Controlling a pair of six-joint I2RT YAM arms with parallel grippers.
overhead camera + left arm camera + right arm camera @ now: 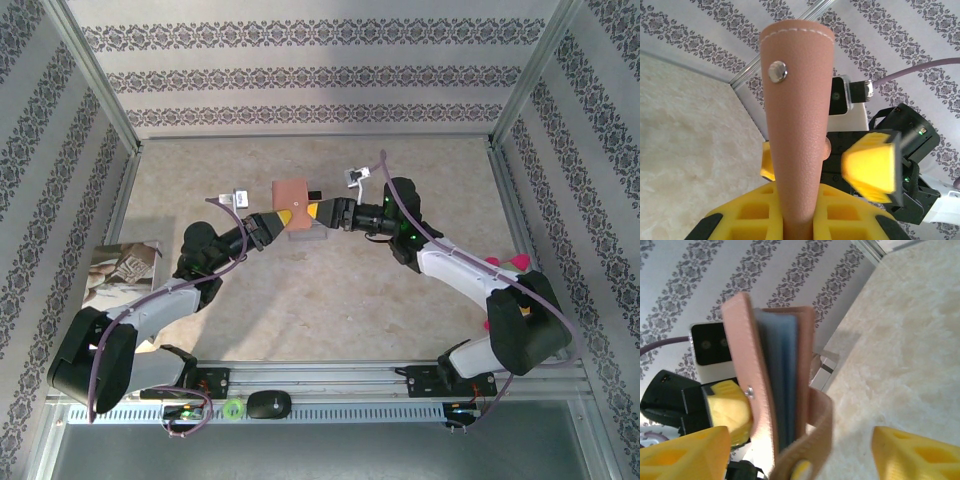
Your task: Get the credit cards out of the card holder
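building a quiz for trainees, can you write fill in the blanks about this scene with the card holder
1. The card holder is clamped in the ___ arm's jaws.
2. The right gripper has its jaws ___.
3. The stud on the leather is ___ in colour.
4. The panels between its halves are ___-grey.
Missing words: left; open; silver; blue.

card holder (797, 130): tan-brown grained leather, white stitching, silver snap (778, 71) | inner panels (782, 385): blue-grey | left gripper (284, 218), right gripper (316, 210): yellow fingers | walls (320, 75): white, dark-grey floral stripes | table (330, 300): beige, marbled
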